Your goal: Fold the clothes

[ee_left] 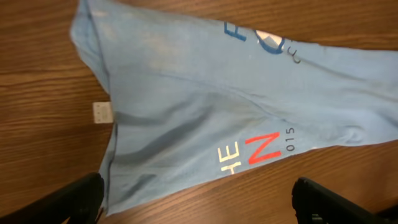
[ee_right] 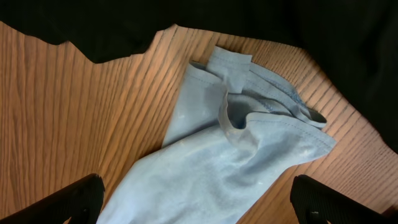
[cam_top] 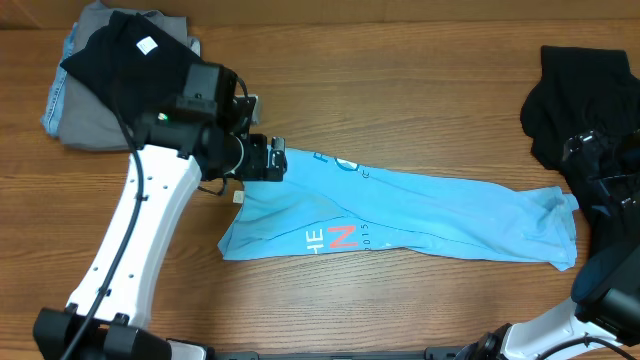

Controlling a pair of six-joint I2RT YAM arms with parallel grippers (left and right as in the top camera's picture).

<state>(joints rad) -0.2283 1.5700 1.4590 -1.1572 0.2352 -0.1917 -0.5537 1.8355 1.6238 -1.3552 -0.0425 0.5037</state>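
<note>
Light blue T-shirt (cam_top: 420, 215) stretched out on wooden table (cam_top: 400, 310) (white and coral-red letters up), left gripper (cam_top: 278, 160) spread wide, empty, over shirt's lettered end, right gripper (ee_right: 199, 202) spread wide, empty, over shirt's bunched opposite end

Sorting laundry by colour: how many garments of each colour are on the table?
Light blue: 1, T-shirt
Black: 2, pile-top garment, right-edge garment
Grey: 1, grey garment
Faded blue: 1, blue edge under it
Total: 5
</note>
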